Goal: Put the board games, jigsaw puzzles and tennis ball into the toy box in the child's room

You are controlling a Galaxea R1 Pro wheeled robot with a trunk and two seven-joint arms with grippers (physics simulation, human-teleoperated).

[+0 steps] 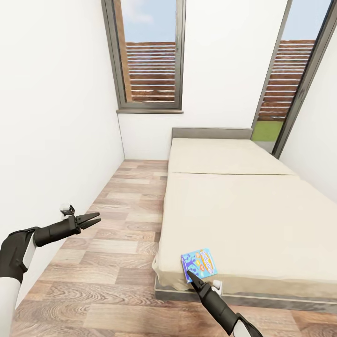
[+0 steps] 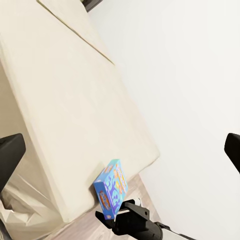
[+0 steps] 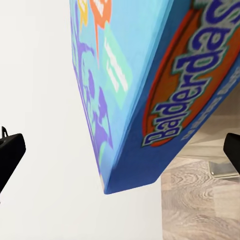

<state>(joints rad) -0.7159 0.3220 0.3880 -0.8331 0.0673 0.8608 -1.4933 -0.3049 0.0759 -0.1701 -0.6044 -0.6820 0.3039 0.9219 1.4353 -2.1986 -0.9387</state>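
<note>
Head view showed the light blue board game point(image 1: 199, 264) lying flat at the bed's point(image 1: 262, 215) near corner, toward six o'clock. Right gripper point(image 1: 191, 276) stood open at its edge, gripping nothing. Likely light, stiff and slick; best pinched across a short edge.

Head view: high position, facing forward and down along the bed point(image 1: 243, 206) toward the windowed far wall, with the wood floor point(image 1: 121, 224) alongside.

Left wrist view: set back from the bed, facing across its mattress toward the white wall.

Right wrist view: very close to the blue board game point(image 3: 150, 85), facing its end.

All three views share the board game at the bed's near corner.
</note>
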